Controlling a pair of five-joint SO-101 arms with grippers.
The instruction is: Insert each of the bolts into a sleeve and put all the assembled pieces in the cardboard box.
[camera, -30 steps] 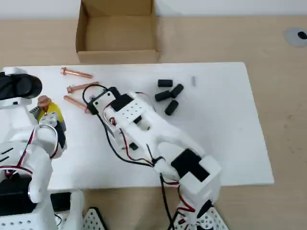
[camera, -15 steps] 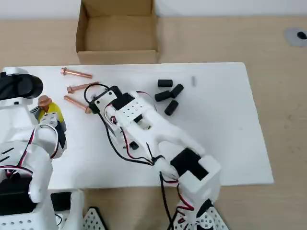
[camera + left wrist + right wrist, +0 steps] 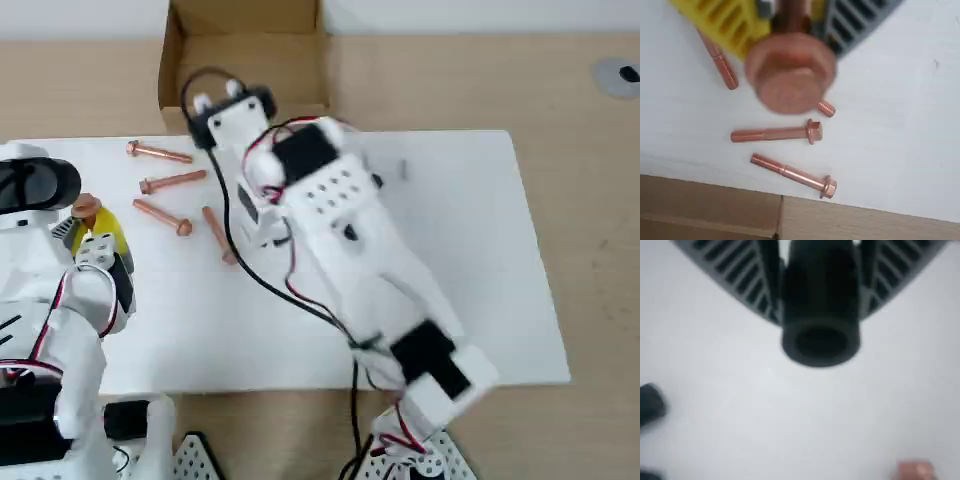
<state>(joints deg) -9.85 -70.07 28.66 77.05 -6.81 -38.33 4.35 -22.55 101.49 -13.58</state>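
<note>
While left gripper [image 3: 792, 15] clamps bolt [image 3: 790, 72], shank mostly hidden.

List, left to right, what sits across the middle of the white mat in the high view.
held bolt in the left gripper → loose bolt → slanted bolt → right arm

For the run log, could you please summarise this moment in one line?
left gripper: shut on copper bolt | right gripper: shut on black sleeve | white mat: four loose bolts
</note>
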